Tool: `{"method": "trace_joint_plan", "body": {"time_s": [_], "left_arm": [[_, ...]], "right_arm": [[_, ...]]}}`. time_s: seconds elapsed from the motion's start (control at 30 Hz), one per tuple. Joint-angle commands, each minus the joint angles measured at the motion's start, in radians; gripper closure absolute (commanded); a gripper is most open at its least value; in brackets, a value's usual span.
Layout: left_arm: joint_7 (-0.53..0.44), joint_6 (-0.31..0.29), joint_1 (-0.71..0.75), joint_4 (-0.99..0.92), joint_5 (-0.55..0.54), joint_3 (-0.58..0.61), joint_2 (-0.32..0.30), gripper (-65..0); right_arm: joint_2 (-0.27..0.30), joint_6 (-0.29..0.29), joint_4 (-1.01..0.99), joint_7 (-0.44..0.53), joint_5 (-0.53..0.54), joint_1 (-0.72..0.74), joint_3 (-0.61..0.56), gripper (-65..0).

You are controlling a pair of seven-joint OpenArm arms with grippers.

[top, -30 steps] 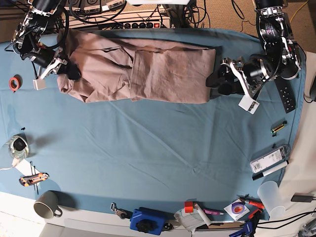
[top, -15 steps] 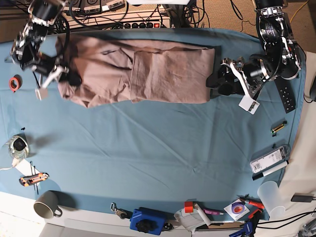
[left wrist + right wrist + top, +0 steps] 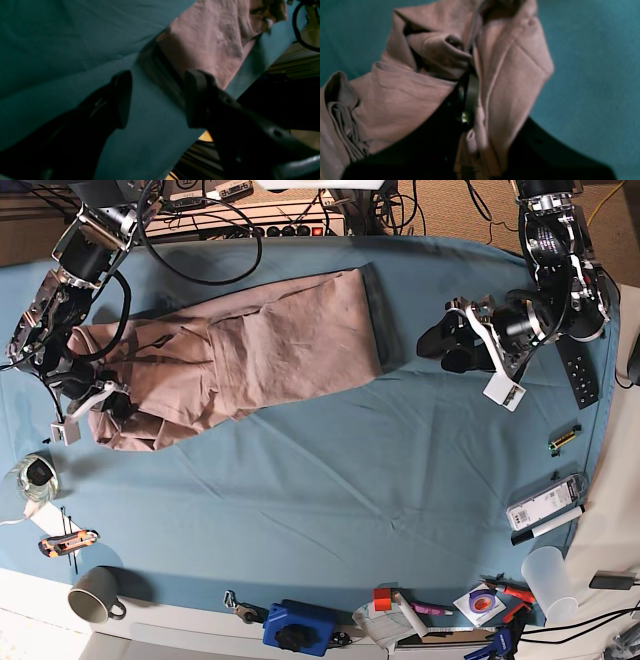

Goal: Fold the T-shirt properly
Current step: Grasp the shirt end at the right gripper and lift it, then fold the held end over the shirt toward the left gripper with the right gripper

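on the blue table cloth (image 3: 330, 470) the t-shirt (image 3: 250, 355) lies long and bunched. right gripper (image 3: 470, 100) is pinched on its end; left gripper (image 3: 155, 100) is half open, holding nothing. pull slowly and low so the cloth stays flat.

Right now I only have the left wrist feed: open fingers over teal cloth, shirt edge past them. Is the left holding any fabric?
Observer: No. In the base view the left gripper is open and sits apart from the T-shirt, with bare table cloth between them.
Operator: And the right?
Observer: The right gripper is shut on the T-shirt; the right wrist view shows fabric bunched between and around its fingers.
Operator: Which end?
Observer: The end of the shirt farthest from the left gripper, in the base view. Whether that is collar or hem I cannot tell.
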Motion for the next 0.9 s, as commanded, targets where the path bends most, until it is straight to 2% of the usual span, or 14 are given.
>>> {"method": "trace_joint_plan", "body": {"time_s": [0.0,0.07,0.17,0.23,0.4,0.57,0.67,0.77,0.87], "left_arm": [[-0.001,-0.002,-0.008,0.033,-0.030,-0.004,-0.008,-33.5],[0.009,-0.003,-0.003,0.058,-0.030,-0.021,-0.008,-33.5],[0.005,-0.004,0.007,0.094,-0.034,-0.081,-0.008,-33.5],[0.005,-0.004,0.016,0.112,-0.049,-0.133,-0.008,-33.5],[0.006,-0.019,0.035,0.121,-0.119,-0.256,-0.008,-33.5],[0.007,-0.018,0.068,0.122,-0.137,-0.325,-0.011,-33.5],[0.017,-0.019,0.085,0.130,-0.183,-0.364,-0.011,-33.5],[0.032,-0.070,0.106,0.170,-0.224,-0.399,-0.010,-33.5],[0.031,-0.072,0.134,0.220,-0.235,-0.428,-0.010,-33.5]], "right_arm": [[0.020,0.001,0.015,0.003,0.014,0.021,0.004,0.0],[0.016,0.001,0.015,-0.054,0.052,0.020,0.004,0.0],[0.014,0.001,0.034,-0.173,0.201,0.010,0.004,0.0],[0.014,0.001,0.074,-0.218,0.294,-0.003,0.004,0.0],[0.014,0.001,0.220,-0.218,0.492,-0.040,0.004,0.0],[0.013,0.001,0.246,-0.218,0.690,-0.089,-0.013,0.0],[0.014,0.001,0.248,-0.218,0.761,-0.106,-0.084,0.0],[0.014,0.001,0.273,-0.218,0.839,-0.111,-0.195,0.0],[0.013,0.001,0.335,-0.218,0.843,-0.111,-0.316,0.0]]}}
